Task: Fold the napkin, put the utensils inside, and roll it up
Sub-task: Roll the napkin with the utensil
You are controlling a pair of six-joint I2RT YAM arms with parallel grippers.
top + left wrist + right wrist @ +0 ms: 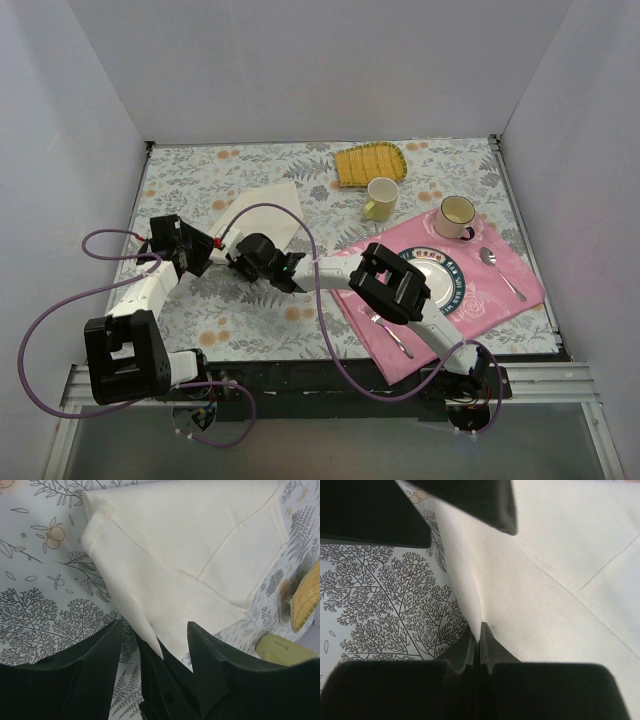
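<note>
- We see the plain cream-white cloth napkin point(262, 212) lying on the bench point(200, 180), which has a grey leaf-and-tree pattern. The napkin sits left of the middle, and it looks folded over once, with one layer on top of another.
- The black two-finger right claw point(479, 632) is clenched. Its jaws are pressed together on the napkin's near pointed corner, and the cloth point(560, 580) rises up a little into the pinch.
- The black two-finger left claw point(155, 627) is released. Its jaws stand wide apart with that same corner lying between them, and we see no pinch on the cloth point(190, 555).
- Both claws meet at this one corner. From above, the left claw point(218, 244) comes in from the left and the right claw point(238, 262) reaches in from the right.
- The rest of the napkin spreads away from the claws, toward the far side of the bench and a bit to the right. Its long side runs slanted that way too.
- We think the next fold has to carry the held corner along that line, over the cloth. Only the right claw can pull it now.
- We can find a slim metal spoon and fork in the view from above.
</note>
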